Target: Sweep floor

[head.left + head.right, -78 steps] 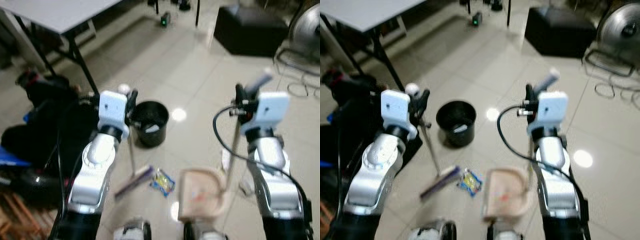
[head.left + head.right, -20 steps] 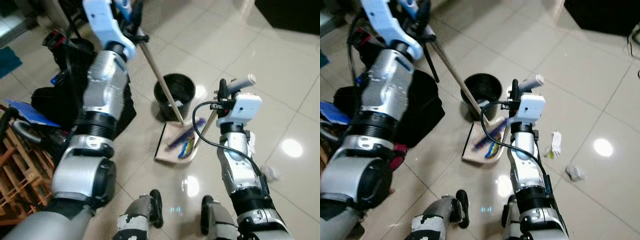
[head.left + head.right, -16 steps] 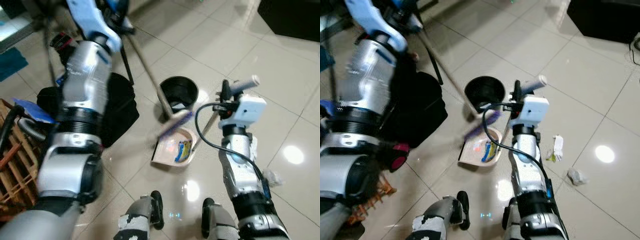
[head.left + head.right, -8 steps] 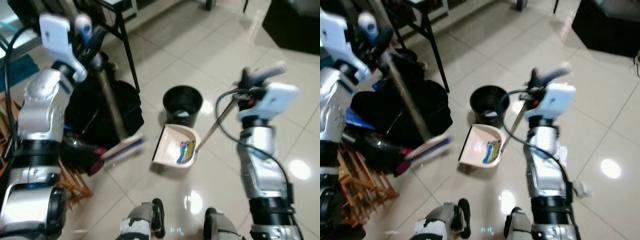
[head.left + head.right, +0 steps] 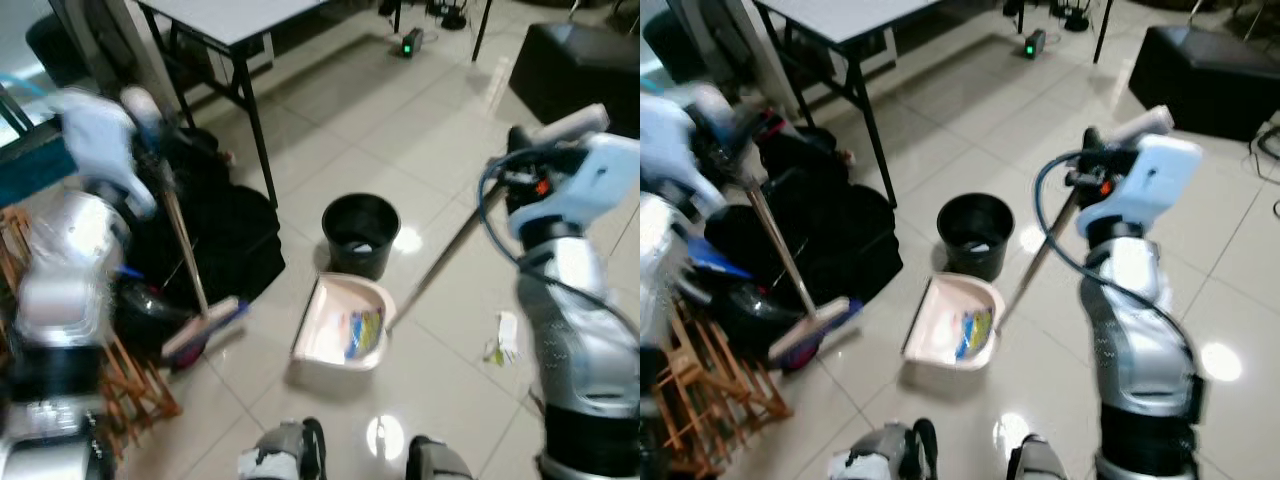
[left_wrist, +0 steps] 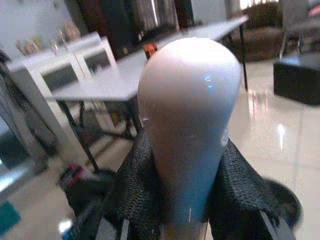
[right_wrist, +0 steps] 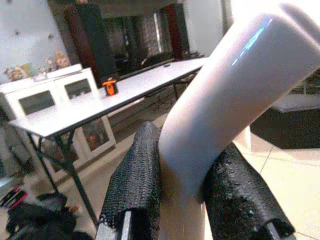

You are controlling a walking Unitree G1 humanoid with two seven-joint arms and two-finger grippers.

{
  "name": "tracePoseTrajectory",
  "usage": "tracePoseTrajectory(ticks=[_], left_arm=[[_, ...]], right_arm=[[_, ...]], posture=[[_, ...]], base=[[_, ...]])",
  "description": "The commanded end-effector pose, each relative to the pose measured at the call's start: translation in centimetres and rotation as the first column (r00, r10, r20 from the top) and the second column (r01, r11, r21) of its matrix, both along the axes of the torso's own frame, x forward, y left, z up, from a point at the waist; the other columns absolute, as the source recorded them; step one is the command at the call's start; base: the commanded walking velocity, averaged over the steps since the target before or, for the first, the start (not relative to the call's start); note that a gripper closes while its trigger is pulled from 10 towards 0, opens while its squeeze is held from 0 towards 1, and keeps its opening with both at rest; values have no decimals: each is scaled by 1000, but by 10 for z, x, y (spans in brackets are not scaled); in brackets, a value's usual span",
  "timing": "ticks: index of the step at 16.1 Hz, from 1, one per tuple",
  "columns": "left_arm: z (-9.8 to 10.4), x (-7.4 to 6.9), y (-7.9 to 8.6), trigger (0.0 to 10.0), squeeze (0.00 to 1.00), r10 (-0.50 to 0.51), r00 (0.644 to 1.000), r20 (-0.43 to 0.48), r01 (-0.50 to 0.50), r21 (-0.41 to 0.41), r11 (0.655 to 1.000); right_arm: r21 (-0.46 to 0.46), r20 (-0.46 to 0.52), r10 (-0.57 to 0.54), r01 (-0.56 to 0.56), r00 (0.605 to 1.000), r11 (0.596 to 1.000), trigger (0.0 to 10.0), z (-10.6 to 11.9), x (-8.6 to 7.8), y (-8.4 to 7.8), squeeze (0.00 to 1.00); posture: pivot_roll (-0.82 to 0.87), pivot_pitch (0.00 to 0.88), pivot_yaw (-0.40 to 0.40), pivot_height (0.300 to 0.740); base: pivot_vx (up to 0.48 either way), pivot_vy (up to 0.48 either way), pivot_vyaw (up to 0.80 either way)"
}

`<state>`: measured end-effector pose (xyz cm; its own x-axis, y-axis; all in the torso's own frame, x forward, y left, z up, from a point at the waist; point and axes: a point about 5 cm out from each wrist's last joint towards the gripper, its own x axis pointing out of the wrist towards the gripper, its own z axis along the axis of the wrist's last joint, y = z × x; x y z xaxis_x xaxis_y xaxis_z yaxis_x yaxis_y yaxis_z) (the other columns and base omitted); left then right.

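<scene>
My left gripper [image 5: 148, 128], blurred at the far left, is shut on the white top of the broom handle [image 6: 187, 115]. The broom leans down to its head [image 5: 205, 328], which is held just off the floor by the black bags. My right gripper [image 5: 520, 172] is shut on the white grip [image 7: 225, 95] of the dustpan's long handle [image 5: 440, 255]. The beige dustpan [image 5: 318, 340] is held just above the tiles in front of the black bin [image 5: 360, 232]. A colourful wrapper [image 5: 363, 333] lies inside the pan. The broom head is well apart from the pan, to its left.
Black bags [image 5: 225, 240] and a wooden rack [image 5: 135, 395] crowd the left. A grey folding table [image 5: 230, 15] stands behind them, and a black ottoman [image 5: 580, 50] at the back right. A paper scrap [image 5: 503, 335] lies on the tiles at the right.
The left arm has swung the broom away from the dustpan to the left, and its head now hangs off the floor by the bags. The wrapper is now in the pan. The camera has shifted.
</scene>
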<state>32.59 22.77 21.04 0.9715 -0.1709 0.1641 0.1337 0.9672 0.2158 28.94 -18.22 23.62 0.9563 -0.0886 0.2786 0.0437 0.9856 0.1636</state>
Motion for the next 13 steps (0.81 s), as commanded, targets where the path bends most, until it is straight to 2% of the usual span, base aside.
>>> tracePoseTrajectory(ticks=[1,5,7,9,13], left_arm=[[-2,-4,-10,10000,0,-3,1000,3,3,8,1000],[-23,-19,-38,10000,0,-51,998,-38,51,-6,999],[-24,-23,-44,10000,0,-60,998,-31,59,-22,998],[-27,-28,-54,10000,0,-63,997,-36,62,-26,998],[-25,-32,-55,10000,0,-49,998,-42,48,-29,998]], right_arm=[[2,70,36,-36,997,999,10000,27,-4,3,0],[-31,117,34,-30,993,999,10000,68,1,-3,0],[-10,133,28,-27,991,1000,10000,76,1,-6,0],[22,139,26,-29,990,999,10000,86,0,-10,0],[31,127,22,-26,992,999,10000,90,2,-13,0]], posture=[[-35,74,99,740],[-48,72,82,740],[-48,72,82,740],[-39,79,82,740],[-31,81,80,740]], base=[[0,0,0],[0,0,0],[0,0,0],[322,0,0],[358,0,0]])
